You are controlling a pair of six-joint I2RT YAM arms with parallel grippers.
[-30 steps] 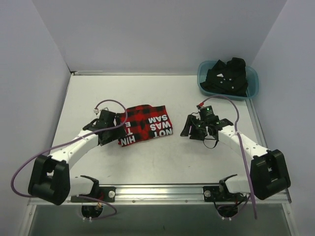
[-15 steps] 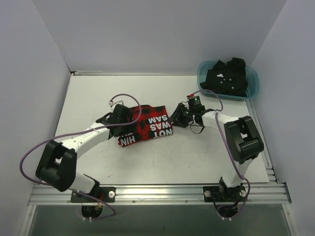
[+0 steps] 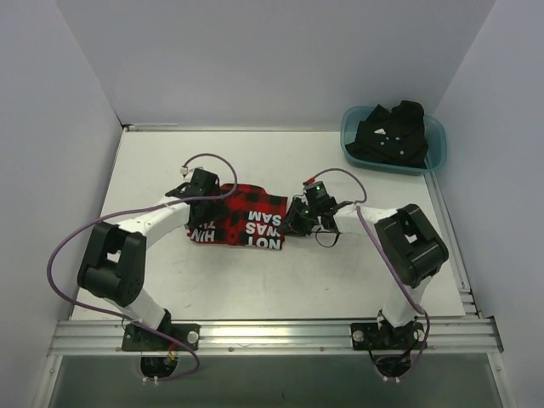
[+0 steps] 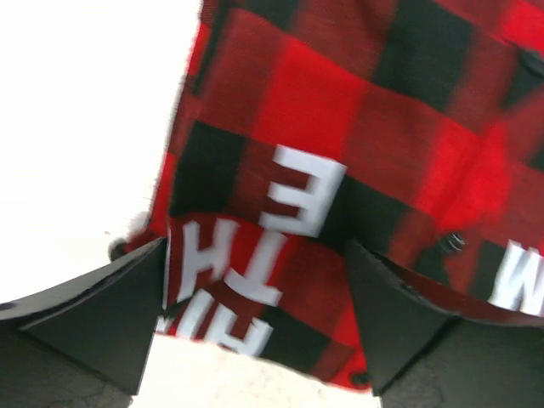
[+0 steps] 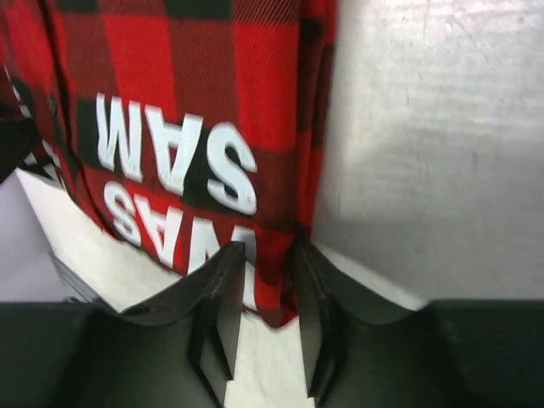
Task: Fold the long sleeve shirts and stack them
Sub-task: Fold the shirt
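Observation:
A folded red-and-black check shirt (image 3: 242, 219) with white letters lies in the middle of the table. Over its left end hangs my left gripper (image 3: 202, 206), jaws wide open. In the left wrist view the left gripper (image 4: 255, 319) straddles the shirt (image 4: 357, 144) at its lettered corner. At the shirt's right edge my right gripper (image 3: 297, 221) has its jaws drawn narrow. In the right wrist view the right gripper (image 5: 268, 297) has the near corner of the shirt (image 5: 195, 93) filling the gap between its fingertips. A black shirt (image 3: 391, 136) lies crumpled in the tub.
A teal plastic tub (image 3: 439, 144) stands at the back right corner. The white table (image 3: 255, 280) is walled at the back and both sides. A metal rail (image 3: 272, 331) runs along the near edge by the arm bases.
Both arms have swung inward to the check shirt's ends. The right jaws have narrowed around its right corner. The shirt has shifted a little to the left.

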